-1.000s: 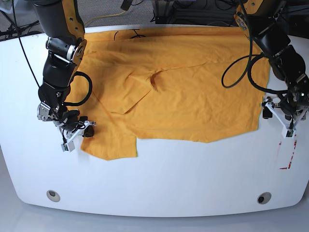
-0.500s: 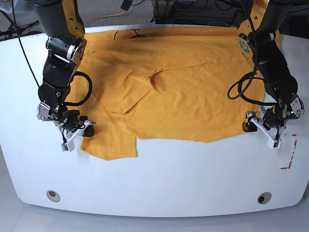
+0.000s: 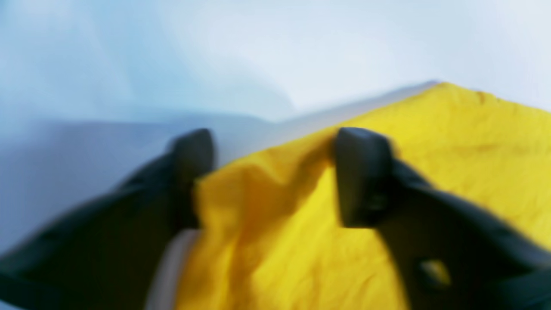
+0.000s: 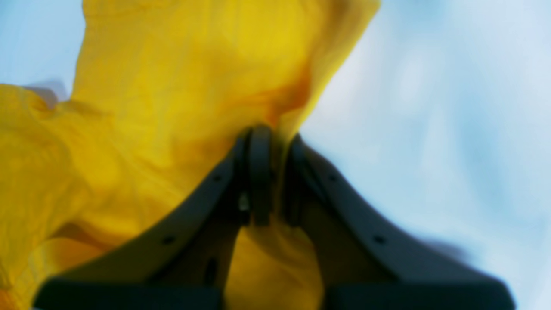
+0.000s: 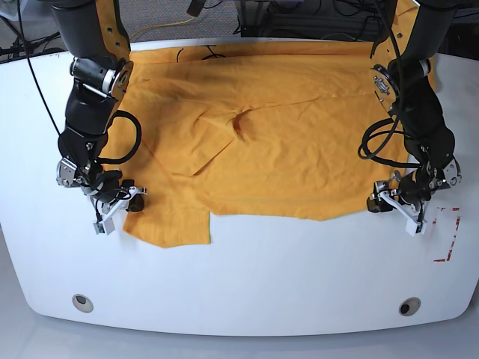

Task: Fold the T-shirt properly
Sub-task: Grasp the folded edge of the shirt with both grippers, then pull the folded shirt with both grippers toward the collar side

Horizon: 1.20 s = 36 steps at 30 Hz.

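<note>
T-shirt (image 5: 292,157) could skew if only the right pincer (image 4: 280,176), pinching its edge, pulls; the left pincer (image 3: 275,178) gapes.

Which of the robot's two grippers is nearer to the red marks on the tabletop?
The left one. The left gripper is at the shirt's edge, a short way from the red marks; the right gripper is across the shirt.
</note>
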Each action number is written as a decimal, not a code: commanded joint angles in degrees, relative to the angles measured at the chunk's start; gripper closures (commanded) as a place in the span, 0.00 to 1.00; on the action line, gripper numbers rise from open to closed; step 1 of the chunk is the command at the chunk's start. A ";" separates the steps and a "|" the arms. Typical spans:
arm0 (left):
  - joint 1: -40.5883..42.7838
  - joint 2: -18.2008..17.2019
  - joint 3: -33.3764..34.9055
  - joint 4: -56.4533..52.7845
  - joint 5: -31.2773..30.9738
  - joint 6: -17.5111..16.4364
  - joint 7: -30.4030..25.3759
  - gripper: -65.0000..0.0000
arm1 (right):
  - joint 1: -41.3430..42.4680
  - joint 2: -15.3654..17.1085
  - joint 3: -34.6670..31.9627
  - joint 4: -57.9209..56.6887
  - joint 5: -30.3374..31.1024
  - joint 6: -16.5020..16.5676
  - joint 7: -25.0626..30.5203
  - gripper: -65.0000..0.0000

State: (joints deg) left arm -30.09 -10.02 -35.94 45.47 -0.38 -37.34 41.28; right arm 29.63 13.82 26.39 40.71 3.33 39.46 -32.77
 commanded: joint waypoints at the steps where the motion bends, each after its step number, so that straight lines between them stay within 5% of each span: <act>1: -1.43 -0.48 0.12 0.81 -0.63 -0.15 -0.79 0.67 | 2.07 0.81 0.03 1.18 1.02 0.54 -0.06 0.93; 4: -1.34 -0.48 0.12 1.25 -0.63 -0.24 -1.14 0.91 | 2.07 0.81 0.03 3.03 1.02 0.54 -1.56 0.94; 6: -1.34 -0.57 0.12 1.34 -0.63 -0.42 -1.06 0.97 | 1.98 0.55 0.03 5.75 1.02 0.54 -2.43 0.94; 16: -0.11 -0.22 0.03 12.59 -0.80 -2.66 0.09 0.97 | 1.80 0.46 0.03 16.74 1.02 0.54 -10.08 1.00; 26: 2.09 -0.22 -0.06 23.05 -0.89 -2.66 8.96 0.97 | -0.57 0.99 0.03 30.02 1.63 0.54 -20.10 1.00; 36: 10.26 1.89 -0.06 44.94 -0.89 -2.66 20.13 0.97 | -9.01 0.29 0.46 51.03 1.63 0.54 -33.56 1.00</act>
State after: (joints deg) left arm -19.11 -6.98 -35.90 86.59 -1.76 -40.42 60.86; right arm 19.94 13.10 26.52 87.92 5.58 40.45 -65.45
